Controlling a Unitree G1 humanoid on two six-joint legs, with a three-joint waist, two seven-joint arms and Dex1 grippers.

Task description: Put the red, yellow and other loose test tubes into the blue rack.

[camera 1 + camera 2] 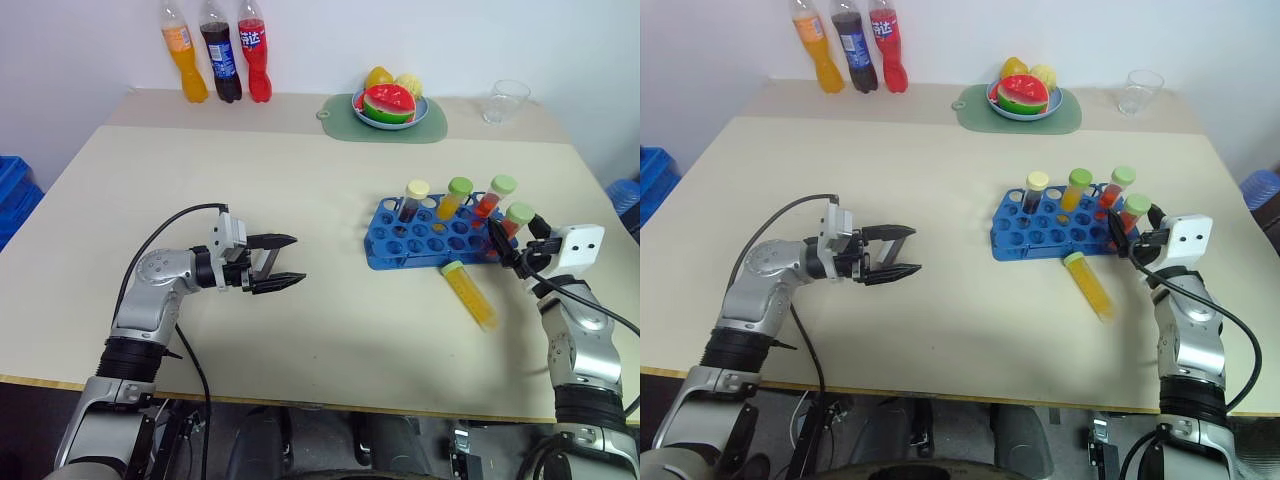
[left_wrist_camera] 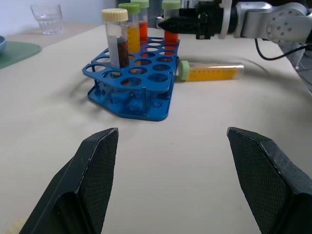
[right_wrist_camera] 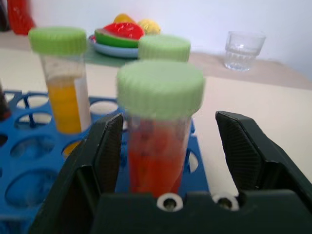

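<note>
On the beige table (image 1: 300,200), the blue rack (image 1: 400,245) holds four tubes, one yellow tube (image 1: 470,293) loose; both jaws released

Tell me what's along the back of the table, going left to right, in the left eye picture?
Orange drink bottle → dark cola bottle → red drink bottle → plate of fruit on a green mat → clear glass cup.

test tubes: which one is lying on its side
The yellow-liquid tube with a light green cap, flat on the table just in front of the blue rack; the other four stand upright in the rack.
</note>
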